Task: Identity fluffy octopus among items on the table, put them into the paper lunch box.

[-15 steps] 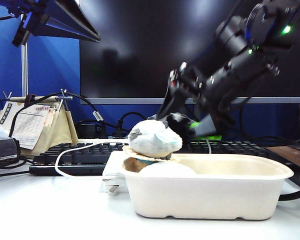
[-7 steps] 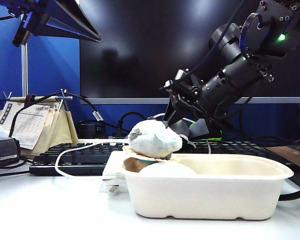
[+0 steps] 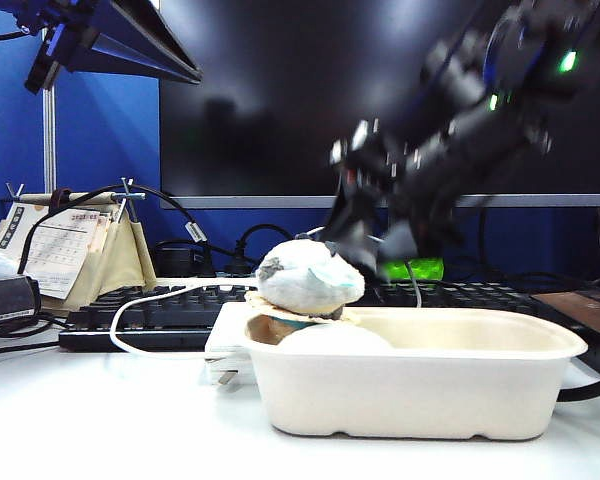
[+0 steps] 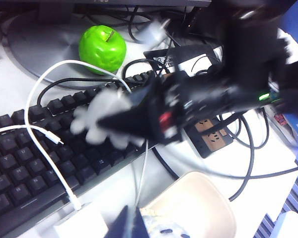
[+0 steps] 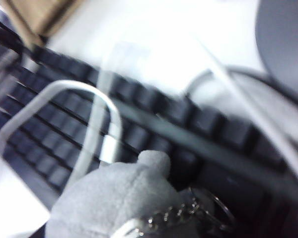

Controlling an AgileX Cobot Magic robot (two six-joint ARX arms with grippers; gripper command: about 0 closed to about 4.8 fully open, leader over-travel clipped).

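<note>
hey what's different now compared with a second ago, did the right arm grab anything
The right gripper, wide open behind the box a second ago, has closed on the fluffy octopus and holds it above the keyboard; the arm is blurred, in motion. The left gripper, the paper lunch box and the plush perched on its rim stayed put.

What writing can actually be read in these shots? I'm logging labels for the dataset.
None reads clearly.
Desk calendar: printed rows, too small to read.
Keyboard: key legends blurred.
Monitor edge: a few cut-off letters, not readable.
Power strip: no legible marking.
Paper lunch box: plain.
Right gripper and left gripper: no readable marking.
</note>
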